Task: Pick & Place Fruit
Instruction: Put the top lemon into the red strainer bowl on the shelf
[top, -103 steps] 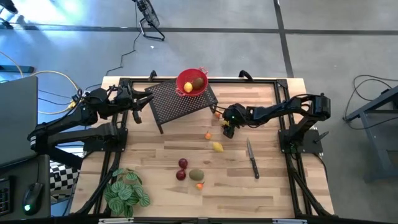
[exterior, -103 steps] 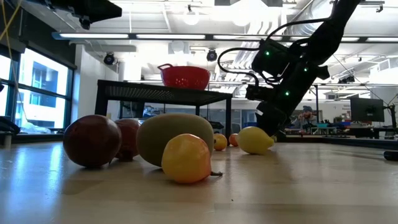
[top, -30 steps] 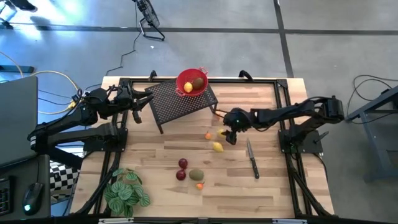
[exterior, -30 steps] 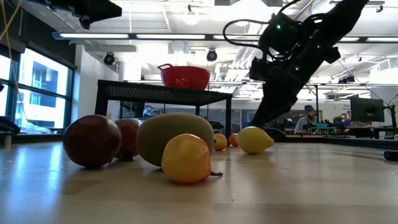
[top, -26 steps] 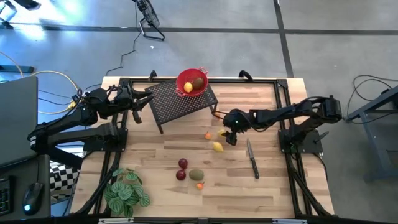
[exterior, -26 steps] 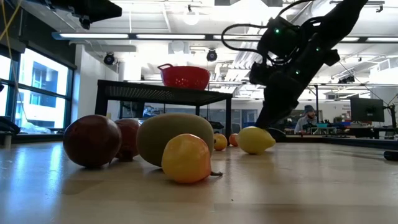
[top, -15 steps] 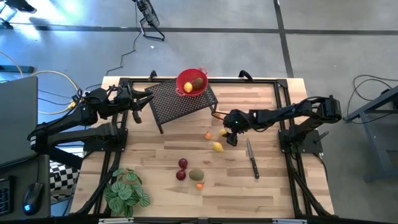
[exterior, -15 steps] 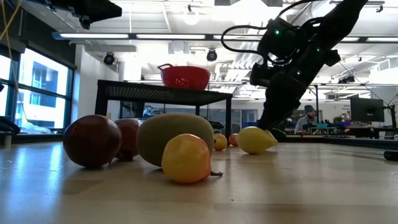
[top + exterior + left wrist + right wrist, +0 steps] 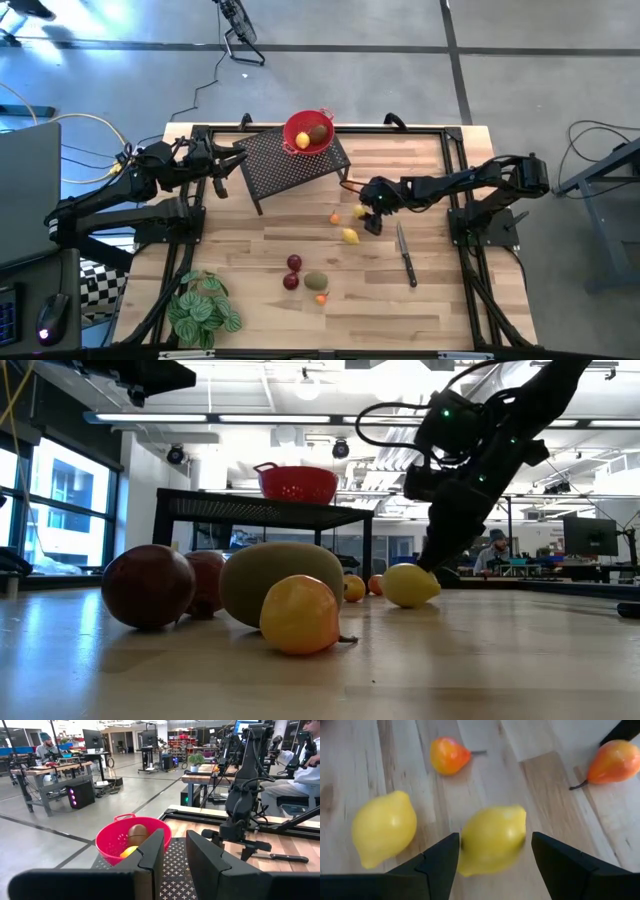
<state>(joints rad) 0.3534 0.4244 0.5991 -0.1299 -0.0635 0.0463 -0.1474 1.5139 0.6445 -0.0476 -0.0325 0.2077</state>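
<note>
Right gripper (image 9: pixel 492 855): fingers spread, straddling lemon (image 9: pixel 492 839), not clamped; second lemon (image 9: pixel 384 827) beside. Left gripper (image 9: pixel 175 860): fingers parted, empty, facing bowl (image 9: pixel 107 837).

We see a red mesh bowl (image 9: pixel 308 132) sitting on a black perforated stand (image 9: pixel 290 163) at the tabletop's (image 9: pixel 440 300) twelve o'clock edge. A knife (image 9: pixel 405 255) lies toward four o'clock, and a green leafy plant (image 9: pixel 203 309) stands at seven o'clock.

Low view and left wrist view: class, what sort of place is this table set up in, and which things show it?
Probably a robotics lab or workshop: workbenches across a bare concrete floor, a monitor on a desk, and a person seated at a bench.
</note>
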